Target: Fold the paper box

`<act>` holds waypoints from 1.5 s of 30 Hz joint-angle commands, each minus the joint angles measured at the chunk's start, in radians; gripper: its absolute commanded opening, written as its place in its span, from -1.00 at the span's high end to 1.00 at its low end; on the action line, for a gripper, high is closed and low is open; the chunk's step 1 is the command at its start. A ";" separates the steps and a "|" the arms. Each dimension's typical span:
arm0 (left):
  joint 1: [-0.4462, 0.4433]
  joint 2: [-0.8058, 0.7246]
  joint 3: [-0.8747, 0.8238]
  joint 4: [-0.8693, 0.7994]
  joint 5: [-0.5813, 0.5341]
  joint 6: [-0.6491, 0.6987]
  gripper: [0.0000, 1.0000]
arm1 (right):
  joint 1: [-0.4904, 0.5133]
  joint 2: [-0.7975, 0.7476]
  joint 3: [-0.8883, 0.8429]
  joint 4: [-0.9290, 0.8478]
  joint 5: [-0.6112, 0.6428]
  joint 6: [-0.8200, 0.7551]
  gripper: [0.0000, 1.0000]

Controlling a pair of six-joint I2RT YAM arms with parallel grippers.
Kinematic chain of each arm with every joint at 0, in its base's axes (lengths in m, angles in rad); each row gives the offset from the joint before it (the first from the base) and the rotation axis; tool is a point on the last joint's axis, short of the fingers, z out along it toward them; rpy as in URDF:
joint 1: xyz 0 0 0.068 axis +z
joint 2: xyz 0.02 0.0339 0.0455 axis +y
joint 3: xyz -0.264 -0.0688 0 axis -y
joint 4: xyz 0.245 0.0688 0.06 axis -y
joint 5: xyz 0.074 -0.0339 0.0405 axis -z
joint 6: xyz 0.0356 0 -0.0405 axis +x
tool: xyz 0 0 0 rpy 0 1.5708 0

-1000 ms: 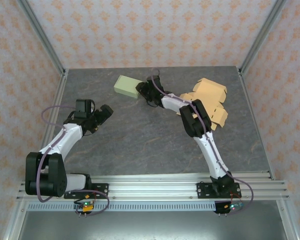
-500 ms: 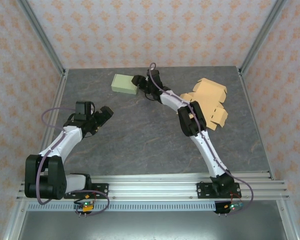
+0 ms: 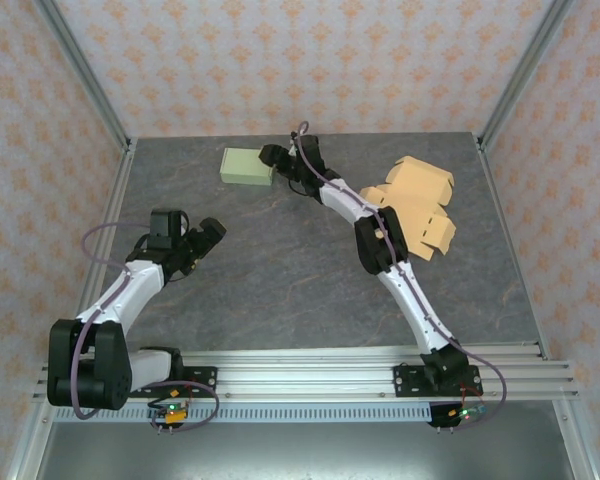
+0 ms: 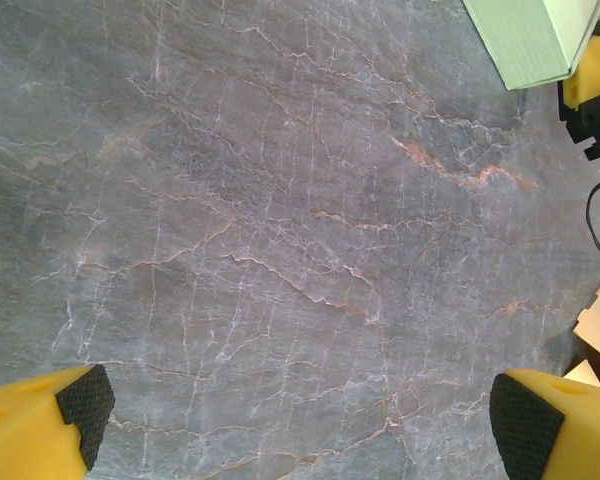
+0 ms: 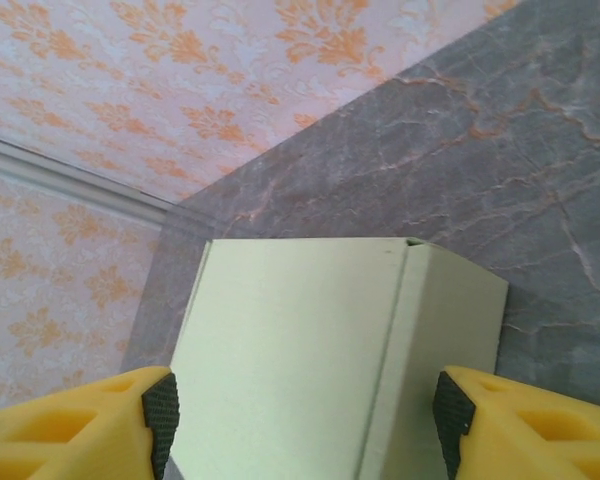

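A pale green paper box (image 3: pixel 246 166), folded shut, lies at the back left of the table. My right gripper (image 3: pixel 271 158) reaches its right end. In the right wrist view the box (image 5: pixel 310 330) lies between the spread yellow fingers (image 5: pixel 90 425) of the right gripper (image 5: pixel 302 415), whose black pads stand at its two sides. My left gripper (image 3: pixel 211 233) hovers open over bare table at the left. In its wrist view the left gripper (image 4: pixel 305 410) has nothing between its pads, and the box's corner (image 4: pixel 525 35) shows at the top right.
A pile of flat tan cardboard box blanks (image 3: pixel 420 205) lies at the back right, beside the right arm's forearm. Patterned walls and metal posts (image 3: pixel 80 70) close the table on three sides. Open marble surface (image 3: pixel 280 270) lies between the arms.
The right gripper has moved left and toward the back wall, the green box shifting with it, and its fingers have spread wider. The left gripper has drawn back slightly toward its base.
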 commanded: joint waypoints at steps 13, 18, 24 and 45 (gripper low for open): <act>-0.004 -0.012 0.009 0.019 -0.025 0.022 -1.00 | 0.000 -0.137 -0.050 0.066 -0.186 -0.009 -0.45; -0.089 -0.078 0.034 0.009 -0.155 0.082 -1.00 | -0.008 -0.426 -0.274 -0.126 -0.165 -0.174 -0.52; -0.224 -0.068 0.092 0.053 -0.291 0.142 -1.00 | -0.032 -0.887 -0.761 -0.312 0.265 -0.274 -0.63; -0.571 0.342 0.336 0.113 -0.300 0.179 -0.95 | -0.788 -1.541 -1.745 -0.351 0.229 0.368 -0.84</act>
